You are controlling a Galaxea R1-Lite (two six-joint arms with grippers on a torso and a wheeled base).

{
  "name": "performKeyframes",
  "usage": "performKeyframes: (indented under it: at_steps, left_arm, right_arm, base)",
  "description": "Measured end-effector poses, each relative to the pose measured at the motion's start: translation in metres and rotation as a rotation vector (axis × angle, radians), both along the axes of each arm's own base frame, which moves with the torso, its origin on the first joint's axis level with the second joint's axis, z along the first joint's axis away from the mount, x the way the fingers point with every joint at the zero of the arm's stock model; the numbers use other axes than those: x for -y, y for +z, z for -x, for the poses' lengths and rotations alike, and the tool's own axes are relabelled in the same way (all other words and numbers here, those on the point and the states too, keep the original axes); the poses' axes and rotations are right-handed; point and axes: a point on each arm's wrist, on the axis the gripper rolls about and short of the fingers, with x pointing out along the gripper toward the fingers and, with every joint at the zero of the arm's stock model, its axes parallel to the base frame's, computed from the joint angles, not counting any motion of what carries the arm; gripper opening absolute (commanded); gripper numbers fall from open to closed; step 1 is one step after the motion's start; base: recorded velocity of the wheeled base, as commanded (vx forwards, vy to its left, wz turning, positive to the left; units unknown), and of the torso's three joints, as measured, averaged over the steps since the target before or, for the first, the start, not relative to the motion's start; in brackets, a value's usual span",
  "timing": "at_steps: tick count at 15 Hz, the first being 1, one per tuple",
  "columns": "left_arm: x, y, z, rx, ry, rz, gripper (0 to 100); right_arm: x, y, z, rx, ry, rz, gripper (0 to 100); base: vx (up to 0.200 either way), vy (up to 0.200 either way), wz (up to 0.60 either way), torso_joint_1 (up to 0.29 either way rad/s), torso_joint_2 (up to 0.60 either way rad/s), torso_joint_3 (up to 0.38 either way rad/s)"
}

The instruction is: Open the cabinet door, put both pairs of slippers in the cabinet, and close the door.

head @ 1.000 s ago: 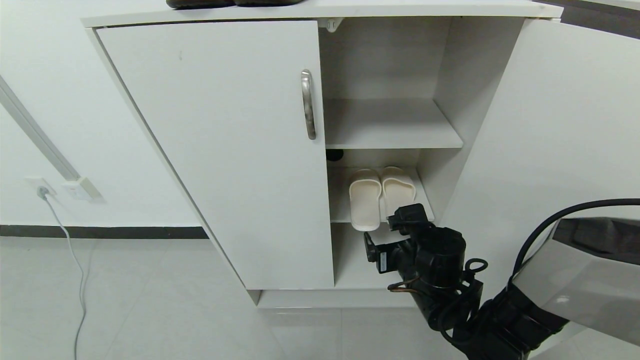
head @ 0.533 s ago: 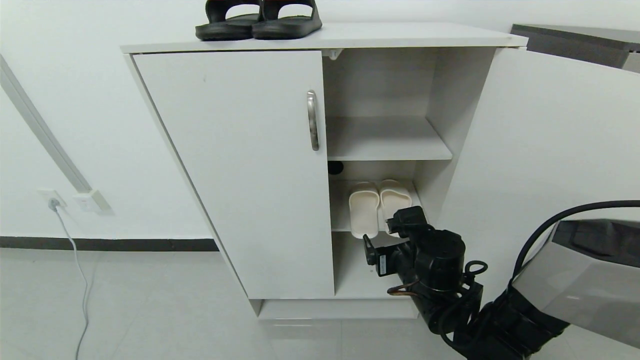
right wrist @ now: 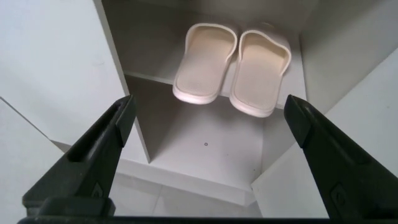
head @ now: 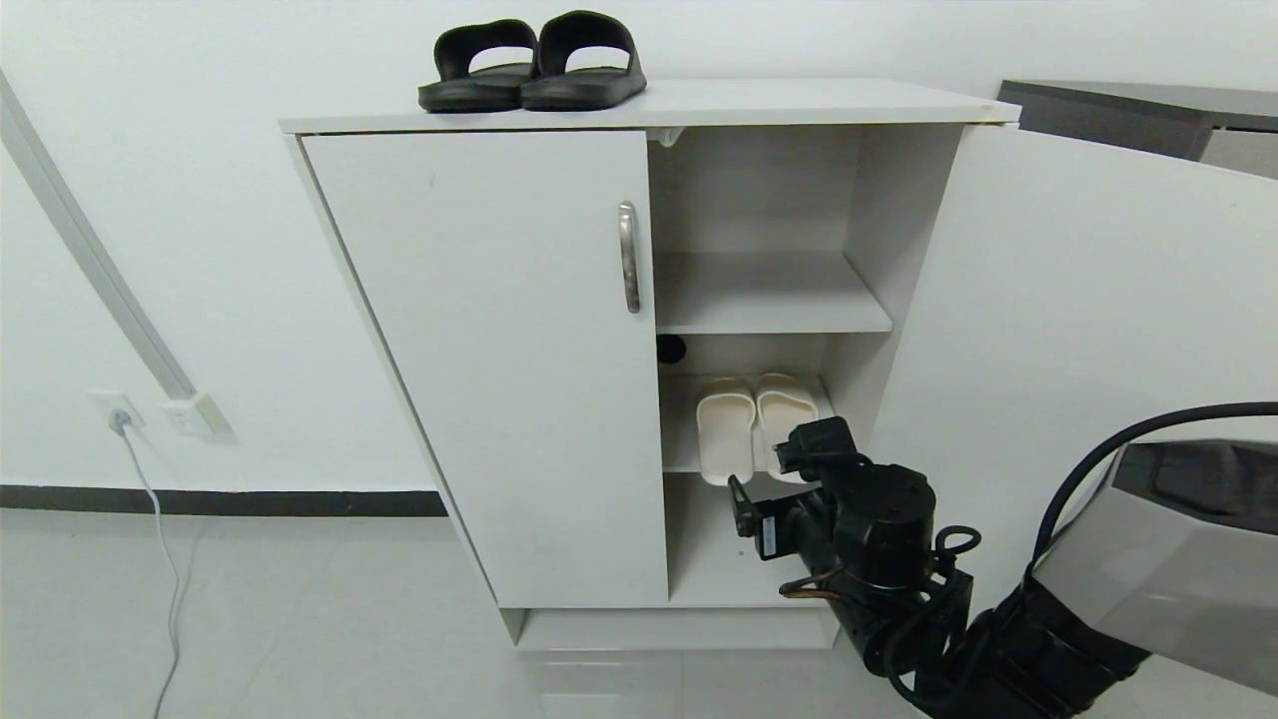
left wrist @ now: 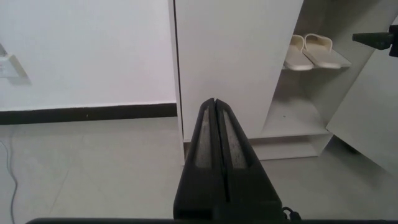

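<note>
Sitting side by side on the lower shelf (head: 679, 429), centre-low in the head view, cream slippers (head: 756, 424) have their near ends at the shelf's front edge. Pair one reads as stowed. Black slippers (head: 534, 62) are on the cabinet top (head: 799, 100), upper centre of frame, so pair two is not yet in.

Right door (head: 1078, 330) stands wide open across the right of the frame, giving access. Left door (head: 499, 350) is closed, handle (head: 628, 257) at its inner edge.

Right gripper (right wrist: 209, 101) hangs just in front of the open bay, a little below the cream pair, fingers spread wide, gripping nothing and not touching the shoes. Left gripper (left wrist: 214, 106) is low and well off the cabinet, fingers pressed together, empty; looks parked.

Likely next: the black pair, with the upper shelf (head: 769, 295) as a probable slot. Risk: clipping the open door.
</note>
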Motion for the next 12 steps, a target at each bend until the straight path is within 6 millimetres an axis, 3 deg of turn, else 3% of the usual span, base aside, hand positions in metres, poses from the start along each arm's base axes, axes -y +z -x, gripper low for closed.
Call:
performKeyframes:
  at_steps: [3,12]
  left_arm:
    - [0.0000,0.0000,0.0000,0.000,0.001,0.001,0]
    - [0.0000,0.0000,0.0000,0.000,0.000,0.002,0]
  right_arm:
    - [0.0002,-0.0013,0.0013,-0.005,0.004,0.005,100]
    - [-0.0003,-0.0022,0.0046,-0.010,0.016,0.009,100]
  base:
    - [0.000,0.000,0.00,0.000,0.00,0.000]
    - [0.000,0.200,0.00,0.003,0.00,0.003]
